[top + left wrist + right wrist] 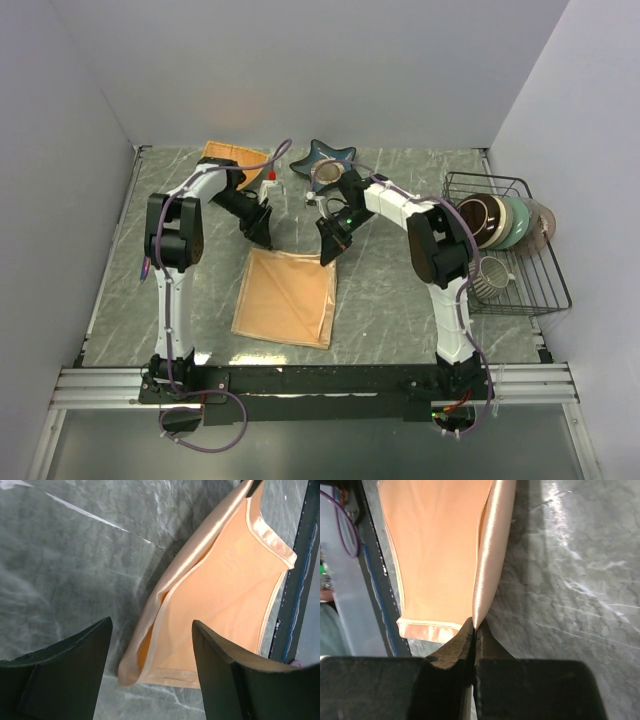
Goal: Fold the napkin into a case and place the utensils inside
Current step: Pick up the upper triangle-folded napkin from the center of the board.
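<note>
At the middle of the grey marbled table (pixel 400 310) lies the napkin (pixel 287 297), folded to a flat peach-orange panel with one crease running across it. From above, the tips of both grippers are dark against their own arms and hard to make out, so the wrist views tell more.

The right gripper (pixel 474 630) is closed tight on the napkin's (pixel 440 555) far right corner. A thin glossy fold of cloth is pinched between the tips, the gripper's body fills the lower part of that view, and the cloth runs out of frame at the top.

The left gripper (pixel 150 670) stands wide apart and holds nothing. Its two fingers (pixel 75 670) straddle a corner of the napkin (pixel 220 590) lying below them, where the layers gape a little. Whether they touch the cloth I cannot tell.

Behind the arms sit an orange fan-shaped dish (pixel 235 158), partly covered by the left arm, and a dark teal star-shaped dish (pixel 325 160), partly behind the right arm. A small white piece with a red top (pixel 270 180), seen between them, is part of the left gripper. To the right, a wire rack (pixel 510 245) holds overlapping bowls and a mug (pixel 492 278).
</note>
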### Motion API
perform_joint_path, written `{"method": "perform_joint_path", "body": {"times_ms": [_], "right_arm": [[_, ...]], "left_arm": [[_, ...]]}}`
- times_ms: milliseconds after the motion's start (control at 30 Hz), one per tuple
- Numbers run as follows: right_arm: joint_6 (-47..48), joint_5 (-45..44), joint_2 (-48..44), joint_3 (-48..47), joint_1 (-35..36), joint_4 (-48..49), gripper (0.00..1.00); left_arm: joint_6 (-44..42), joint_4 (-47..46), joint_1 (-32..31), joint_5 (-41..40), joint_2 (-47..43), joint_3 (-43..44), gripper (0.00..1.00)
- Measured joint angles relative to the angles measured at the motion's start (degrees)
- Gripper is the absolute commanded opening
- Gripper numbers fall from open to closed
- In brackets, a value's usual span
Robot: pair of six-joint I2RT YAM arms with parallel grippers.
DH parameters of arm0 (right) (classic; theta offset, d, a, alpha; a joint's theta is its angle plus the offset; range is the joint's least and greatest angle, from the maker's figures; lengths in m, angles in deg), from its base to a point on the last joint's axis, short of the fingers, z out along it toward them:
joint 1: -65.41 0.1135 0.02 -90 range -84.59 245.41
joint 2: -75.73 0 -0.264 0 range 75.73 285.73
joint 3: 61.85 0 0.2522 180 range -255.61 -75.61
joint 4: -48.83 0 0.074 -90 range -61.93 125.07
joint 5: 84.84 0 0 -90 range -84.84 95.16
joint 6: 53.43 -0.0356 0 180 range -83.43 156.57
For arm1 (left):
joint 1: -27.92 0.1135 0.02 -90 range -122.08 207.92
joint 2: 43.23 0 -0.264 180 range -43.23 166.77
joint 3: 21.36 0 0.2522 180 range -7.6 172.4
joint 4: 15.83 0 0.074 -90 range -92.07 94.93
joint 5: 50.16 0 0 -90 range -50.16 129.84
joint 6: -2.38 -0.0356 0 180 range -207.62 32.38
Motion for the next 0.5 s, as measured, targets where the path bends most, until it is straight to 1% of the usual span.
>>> {"method": "perform_joint_path", "body": {"times_ms": [167,300,500], "right_arm": [[1.6,-1.3,-2.3,1.1,1.0,0.9,0.0],[2.8,-2.4,-3.4,1.7,1.7,1.6,0.0],[4.4,-3.0,-3.8,1.9,2.3,1.7,0.0]], "left_arm": [[-1.4,0.9,-0.5,0.0,1.1,0.9,0.72],[-3.0,0.6,-0.7,0.0,1.1,1.0,0.71],[-7.8,2.1,-1.9,-0.1,1.3,1.4,0.71]]}}
